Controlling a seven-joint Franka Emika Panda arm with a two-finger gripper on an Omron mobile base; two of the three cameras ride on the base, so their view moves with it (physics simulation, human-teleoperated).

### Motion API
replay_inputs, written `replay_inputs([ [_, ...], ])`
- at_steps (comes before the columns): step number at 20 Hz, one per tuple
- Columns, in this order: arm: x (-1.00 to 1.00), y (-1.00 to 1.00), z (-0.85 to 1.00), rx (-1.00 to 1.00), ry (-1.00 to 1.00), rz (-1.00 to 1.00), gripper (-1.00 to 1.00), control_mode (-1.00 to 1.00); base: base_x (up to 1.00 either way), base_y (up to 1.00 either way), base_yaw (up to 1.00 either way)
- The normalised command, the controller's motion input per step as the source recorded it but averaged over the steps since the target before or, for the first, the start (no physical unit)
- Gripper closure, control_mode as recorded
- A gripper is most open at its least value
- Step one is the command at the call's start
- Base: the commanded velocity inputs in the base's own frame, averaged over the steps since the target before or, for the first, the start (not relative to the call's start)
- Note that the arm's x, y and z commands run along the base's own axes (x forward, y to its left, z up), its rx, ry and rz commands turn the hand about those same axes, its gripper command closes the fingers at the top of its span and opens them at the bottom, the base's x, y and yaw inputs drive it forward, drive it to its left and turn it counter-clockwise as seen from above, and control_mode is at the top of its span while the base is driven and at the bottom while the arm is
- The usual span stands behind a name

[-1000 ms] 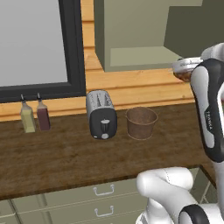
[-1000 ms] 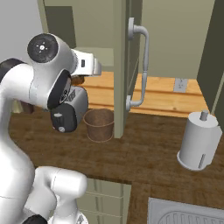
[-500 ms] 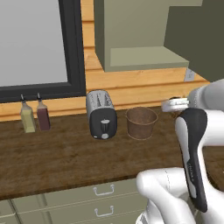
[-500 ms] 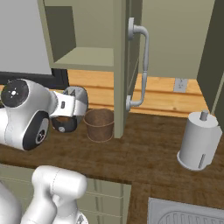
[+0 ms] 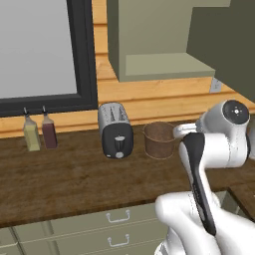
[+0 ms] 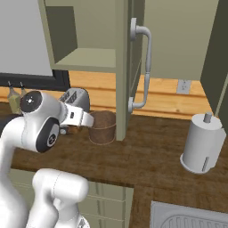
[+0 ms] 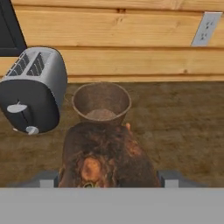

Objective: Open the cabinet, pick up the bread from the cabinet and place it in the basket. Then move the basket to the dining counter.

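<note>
Toaster (image 7: 33, 89) just beside basket (image 7: 101, 103)

The wood counter (image 5: 60, 179) bears the toaster (image 5: 114, 130), the basket (image 5: 159, 140), two bottles (image 5: 40, 133).

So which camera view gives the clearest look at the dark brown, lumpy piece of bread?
The hand view: the dark brown lumpy bread sits large between the gripper fingers, before the basket. In the right base view, bread is a sliver; in the left, I cannot make it out.

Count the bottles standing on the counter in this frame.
2. A yellowish bottle and a dark red bottle stand side by side under the window, left of the toaster. Others could be hidden behind the arm.
</note>
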Motion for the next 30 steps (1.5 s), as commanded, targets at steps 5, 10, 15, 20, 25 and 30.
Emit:
replay_inputs([
  [5,0.68,0.0,-0.54,-0.01,0.03,-0.04,1.0,-1.0,0.0,0.0,0.0],
  [10,0.71,0.0,-0.47,0.0,0.0,0.0,1.0,-1.0,0.0,0.0,0.0],
  [15,0.29,-0.02,-0.15,0.04,-0.05,0.0,1.0,-1.0,0.0,0.0,0.0],
  [20,0.5,-0.04,0.02,0.01,0.08,0.0,1.0,-1.0,0.0,0.0,0.0],
  [25,0.48,0.0,-0.08,0.01,0.05,0.0,1.0,-1.0,0.0,0.0,0.0],
  [30,0.55,-0.13,-0.28,0.02,0.05,0.0,1.0,-1.0,0.0,0.0,0.0],
])
